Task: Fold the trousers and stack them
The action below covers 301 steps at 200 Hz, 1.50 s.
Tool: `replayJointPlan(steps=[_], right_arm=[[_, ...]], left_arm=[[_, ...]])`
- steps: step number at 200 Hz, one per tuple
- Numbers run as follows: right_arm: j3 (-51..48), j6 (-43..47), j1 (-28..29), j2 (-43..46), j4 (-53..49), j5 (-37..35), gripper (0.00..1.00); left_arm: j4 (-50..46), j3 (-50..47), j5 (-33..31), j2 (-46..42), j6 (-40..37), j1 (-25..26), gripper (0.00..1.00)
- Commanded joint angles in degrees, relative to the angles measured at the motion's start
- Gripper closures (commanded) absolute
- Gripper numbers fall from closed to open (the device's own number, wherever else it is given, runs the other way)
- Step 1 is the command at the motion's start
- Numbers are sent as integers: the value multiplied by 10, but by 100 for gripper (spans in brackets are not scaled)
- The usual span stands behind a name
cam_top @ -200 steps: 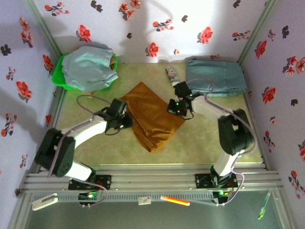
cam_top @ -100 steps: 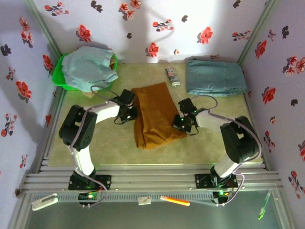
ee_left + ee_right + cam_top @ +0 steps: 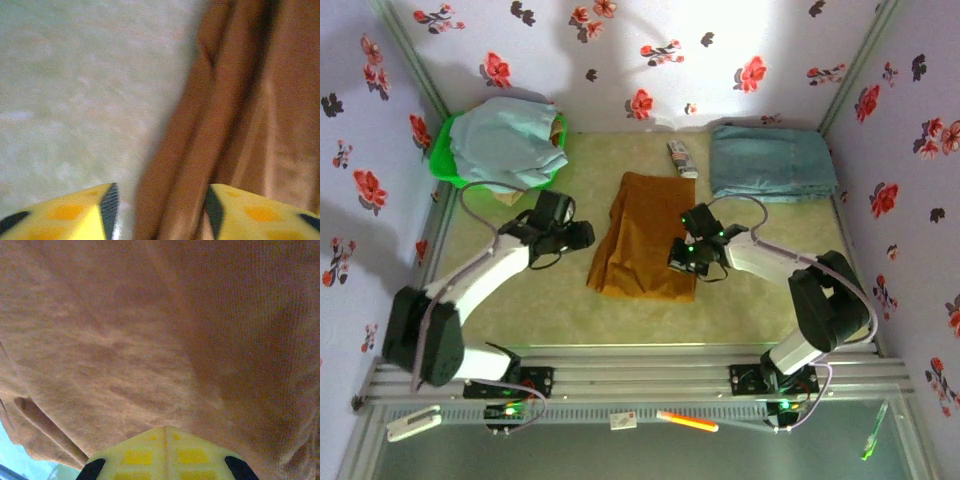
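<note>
The ochre-brown trousers [image 3: 645,240] lie folded into a long rectangle in the middle of the table, running from far to near. My left gripper [image 3: 582,236] hovers at their left edge. In the left wrist view it [image 3: 160,200] is open, the folded cloth edge [image 3: 200,150] lying below the empty yellow fingers [image 3: 75,212]. My right gripper [image 3: 682,255] rests on the right half of the trousers. In the right wrist view it [image 3: 165,429] is shut, tip down on the flat cloth [image 3: 150,330], nothing between the fingers.
A green basket [image 3: 440,165] heaped with pale blue-green clothes [image 3: 505,140] stands at the far left. A folded blue-grey stack [image 3: 772,162] lies at the far right, a small flat object [image 3: 682,160] beside it. Flowered walls close in three sides.
The trousers have turned from a diagonal lie to nearly straight and shifted slightly. My left gripper has opened and let go of the cloth edge; the right gripper stayed shut on top.
</note>
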<state>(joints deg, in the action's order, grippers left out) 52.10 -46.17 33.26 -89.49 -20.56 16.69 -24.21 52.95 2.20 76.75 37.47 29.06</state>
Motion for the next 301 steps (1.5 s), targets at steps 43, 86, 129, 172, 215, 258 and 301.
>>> replayJointPlan(steps=[43,86,129,172,215,258,301], right_arm=[[43,42,-21,-35,-33,-17,95],[38,47,-30,-56,-29,-32,90],[21,46,-38,-77,-15,-34,92],[24,54,-68,-94,-48,-85,97],[46,68,-79,-112,-57,-58,95],[95,95,-79,-44,-120,-56,88],[56,50,-69,55,-116,-64,91]], left_arm=[[20,-56,-2,31,60,131,51],[19,-77,-14,63,75,162,49],[56,-126,-41,52,92,175,92],[15,-128,-55,7,64,175,100],[3,-168,-36,8,51,175,89],[-94,-98,-38,-77,14,171,34],[-101,123,-35,29,-68,93,49]])
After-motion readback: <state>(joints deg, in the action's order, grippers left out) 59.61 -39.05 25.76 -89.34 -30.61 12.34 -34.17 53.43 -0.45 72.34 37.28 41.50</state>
